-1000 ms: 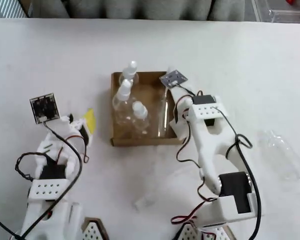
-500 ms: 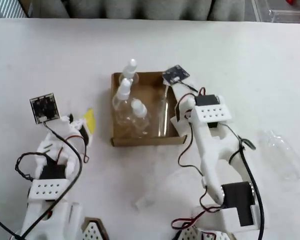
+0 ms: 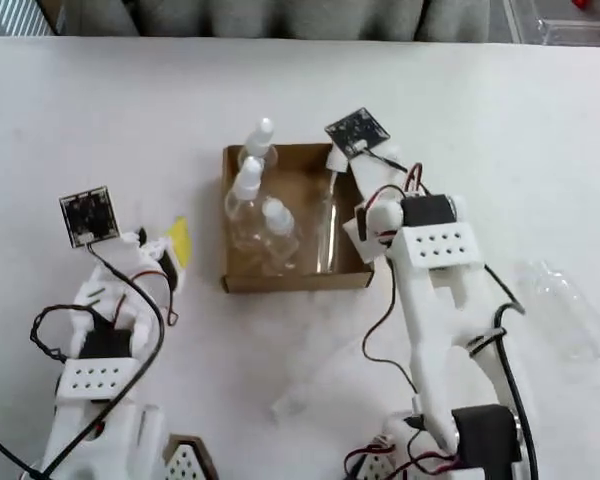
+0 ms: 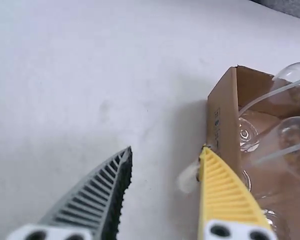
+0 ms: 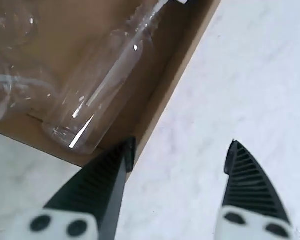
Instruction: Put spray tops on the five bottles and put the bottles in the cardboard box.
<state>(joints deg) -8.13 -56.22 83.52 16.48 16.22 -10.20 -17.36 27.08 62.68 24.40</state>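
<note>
Toward the table's left edge the left gripper (image 4: 165,150) stands open and empty, its yellow finger near the cardboard box (image 3: 223,225) at mid-table. Three capped bottles (image 3: 248,190) crowd the box's left half. A fourth bottle (image 5: 97,85) lies along its right wall. The right gripper (image 5: 182,145) hangs open and empty by that wall. Near the table's right edge lies a fifth bottle (image 3: 568,310), seemingly capless.

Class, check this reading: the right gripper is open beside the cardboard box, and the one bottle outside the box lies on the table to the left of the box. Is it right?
No. The bottle outside the cardboard box lies on the table to the right of the box, as the high view shows. The right gripper is open beside the box, as stated.
</note>
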